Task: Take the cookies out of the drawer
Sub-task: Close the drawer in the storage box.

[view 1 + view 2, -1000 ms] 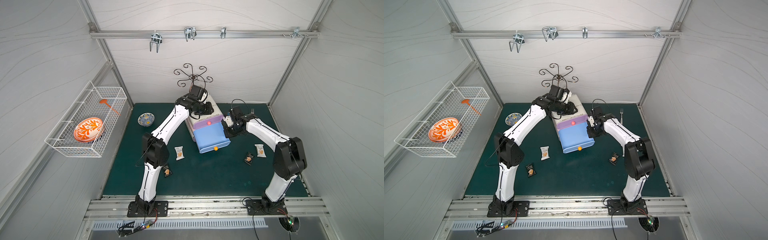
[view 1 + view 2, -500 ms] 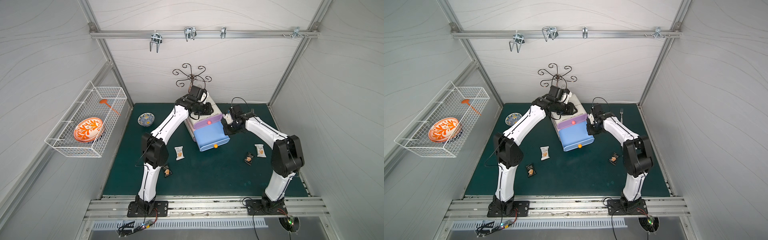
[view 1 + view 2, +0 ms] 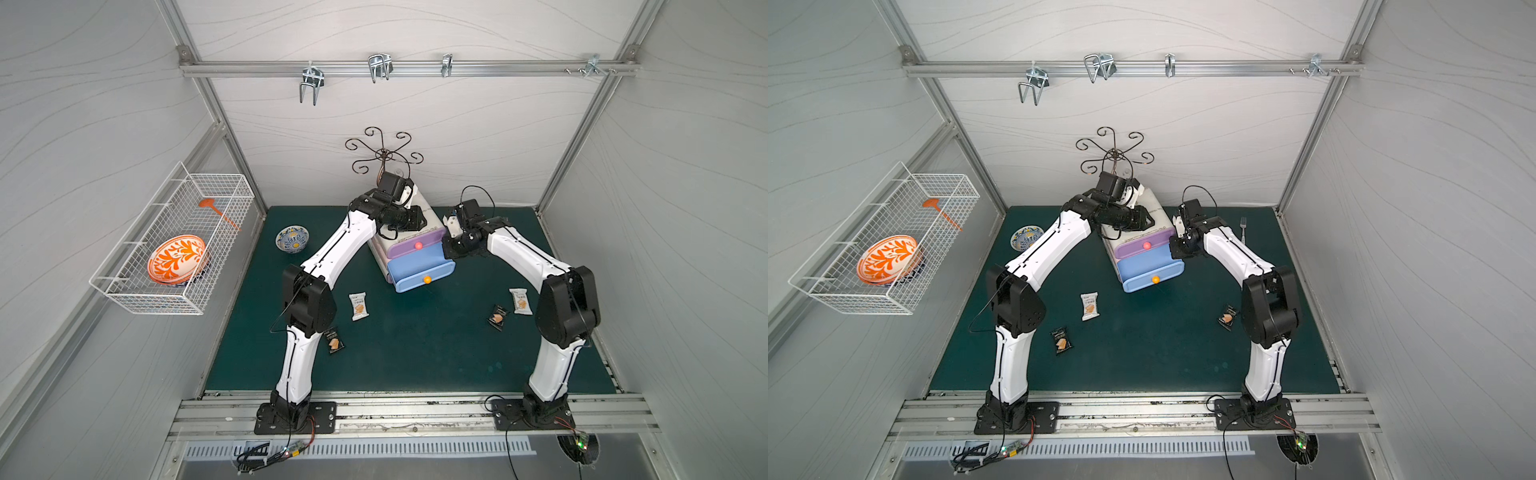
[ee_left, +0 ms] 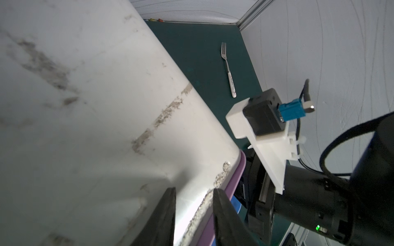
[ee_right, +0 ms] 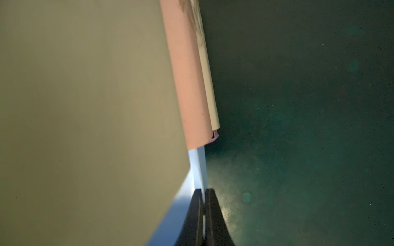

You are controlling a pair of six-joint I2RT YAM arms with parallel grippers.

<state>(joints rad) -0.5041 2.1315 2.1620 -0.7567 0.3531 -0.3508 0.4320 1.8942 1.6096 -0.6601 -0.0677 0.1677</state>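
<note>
A white drawer unit stands at the back of the green mat, with a purple drawer shut and a blue drawer partly pulled out. Cookies lie on the mat: a white packet and a black one on the left, a black one and a white one on the right. My left gripper rests on the unit's top near its front edge, jaws apart and empty. My right gripper is shut on the blue drawer's thin side wall.
A blue patterned bowl sits at the back left. A fork lies at the back right. A wire basket on the left wall holds an orange plate. A black scroll stand rises behind the unit.
The blue drawer has slid back into the unit by some way, and my right gripper has gone back with it. The left jaws have narrowed a little.
</note>
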